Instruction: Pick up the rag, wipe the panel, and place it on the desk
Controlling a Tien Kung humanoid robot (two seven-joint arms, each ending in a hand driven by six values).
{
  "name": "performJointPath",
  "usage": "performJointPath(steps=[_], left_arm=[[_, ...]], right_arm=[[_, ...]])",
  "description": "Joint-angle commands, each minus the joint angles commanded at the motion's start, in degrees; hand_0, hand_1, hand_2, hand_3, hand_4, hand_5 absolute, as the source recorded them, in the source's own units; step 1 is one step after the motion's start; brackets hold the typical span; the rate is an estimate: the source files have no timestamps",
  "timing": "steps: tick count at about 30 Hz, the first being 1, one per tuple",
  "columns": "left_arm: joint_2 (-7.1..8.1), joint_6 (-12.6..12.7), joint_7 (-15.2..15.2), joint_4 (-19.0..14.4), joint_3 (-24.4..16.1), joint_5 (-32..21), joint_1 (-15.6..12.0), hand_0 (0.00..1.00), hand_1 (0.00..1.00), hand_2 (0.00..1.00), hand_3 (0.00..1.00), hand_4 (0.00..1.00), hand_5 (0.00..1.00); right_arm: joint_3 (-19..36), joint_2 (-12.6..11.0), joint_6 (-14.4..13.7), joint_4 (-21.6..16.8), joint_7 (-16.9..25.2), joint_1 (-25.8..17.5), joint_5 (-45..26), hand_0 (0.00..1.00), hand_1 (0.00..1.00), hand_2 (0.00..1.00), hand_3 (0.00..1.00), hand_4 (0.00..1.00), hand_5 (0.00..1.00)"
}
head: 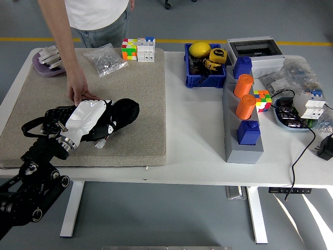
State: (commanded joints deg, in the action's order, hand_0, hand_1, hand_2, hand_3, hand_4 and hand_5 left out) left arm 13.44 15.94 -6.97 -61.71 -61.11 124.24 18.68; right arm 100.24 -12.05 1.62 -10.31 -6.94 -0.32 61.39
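Panel (57,112) mostly hidden under left hand (91,117), fingers unclear, pressing black rag (124,112), lengthwise along mat's (140,83) near edge, person's hand (83,95) touching

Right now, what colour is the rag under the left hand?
Black. The rag shows best in the head view, beneath the white-covered left hand.

Bright, even light; sharp focus, soft shadows.

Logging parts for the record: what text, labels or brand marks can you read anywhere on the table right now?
Yellow tape measure in the blue bin: dark print on its face, too blurred to read.
White breakers at far right: markings too small to read.
Nothing else legible.
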Motion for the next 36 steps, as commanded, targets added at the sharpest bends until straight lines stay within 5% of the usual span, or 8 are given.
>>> performJointPath(steps=[36], left_arm=[[4.57, 0.3, -0.7, 5.8, -15.9, 2.2, -5.2, 0.262, 0.157, 0.577, 0.374, 0.002, 0.002]], right_arm=[[-0.2, 0.0, 0.3, 0.0, 0.1, -0.6, 0.2, 0.752, 0.652, 0.691, 0.595, 0.998, 0.524]])
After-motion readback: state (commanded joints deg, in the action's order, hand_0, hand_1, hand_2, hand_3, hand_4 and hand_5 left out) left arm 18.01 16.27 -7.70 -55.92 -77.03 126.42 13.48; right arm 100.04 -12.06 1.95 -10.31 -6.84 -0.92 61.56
